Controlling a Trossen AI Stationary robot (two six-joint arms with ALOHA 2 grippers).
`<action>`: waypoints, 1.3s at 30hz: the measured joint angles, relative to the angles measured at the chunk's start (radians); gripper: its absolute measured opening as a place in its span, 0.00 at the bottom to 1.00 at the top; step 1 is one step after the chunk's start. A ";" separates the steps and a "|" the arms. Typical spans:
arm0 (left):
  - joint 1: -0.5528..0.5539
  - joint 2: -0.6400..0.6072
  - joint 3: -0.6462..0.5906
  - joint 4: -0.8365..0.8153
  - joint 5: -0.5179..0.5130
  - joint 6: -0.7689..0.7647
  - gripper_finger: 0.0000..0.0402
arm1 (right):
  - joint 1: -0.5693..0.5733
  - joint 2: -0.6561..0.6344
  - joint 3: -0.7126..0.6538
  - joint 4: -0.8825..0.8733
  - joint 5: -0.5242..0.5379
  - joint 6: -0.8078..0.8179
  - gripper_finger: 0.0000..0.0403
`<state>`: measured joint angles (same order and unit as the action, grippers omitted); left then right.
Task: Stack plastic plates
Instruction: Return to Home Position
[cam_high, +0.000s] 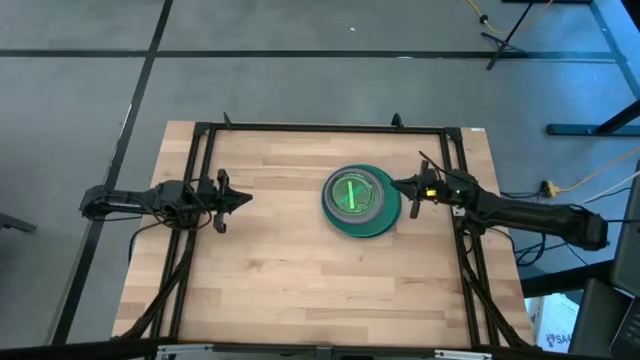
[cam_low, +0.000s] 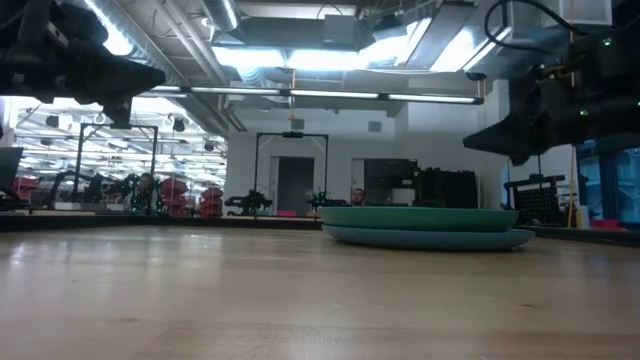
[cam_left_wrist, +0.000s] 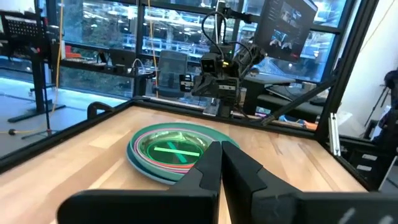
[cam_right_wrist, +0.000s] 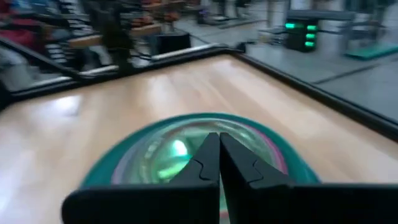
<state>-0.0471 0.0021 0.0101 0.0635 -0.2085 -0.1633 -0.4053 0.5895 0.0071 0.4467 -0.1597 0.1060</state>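
Note:
The plates sit as one stack (cam_high: 360, 200) right of the table's middle: a blue plate at the bottom, dark green above it, smaller pink, grey-green and lime ones nested on top. In the low view the stack (cam_low: 425, 226) rests flat on the wood. My left gripper (cam_high: 245, 199) hovers shut over the table's left part, pointing at the stack (cam_left_wrist: 174, 152). My right gripper (cam_high: 396, 184) hovers shut just right of the stack (cam_right_wrist: 199, 149), above its rim. Neither touches a plate.
A black metal frame (cam_high: 330, 128) runs along the table's far edge and down both sides. Bare wood (cam_high: 320, 290) lies between the stack and the near edge, and between the stack and my left gripper. Lab equipment stands beyond the table.

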 joint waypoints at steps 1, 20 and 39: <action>0.000 0.000 0.000 0.001 -0.003 0.010 0.01 | 0.000 -0.038 0.000 -0.053 0.011 -0.002 0.00; -0.003 0.000 -0.002 0.010 -0.015 0.053 0.01 | 0.176 -0.585 0.083 -0.690 0.228 -0.001 0.00; -0.004 0.005 -0.002 -0.021 0.012 0.116 0.01 | 0.307 -0.582 0.082 -0.683 0.273 -0.007 0.00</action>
<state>-0.0509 0.0067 0.0078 0.0422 -0.1963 -0.0475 -0.0978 0.0071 0.0891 -0.2367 0.1131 0.0990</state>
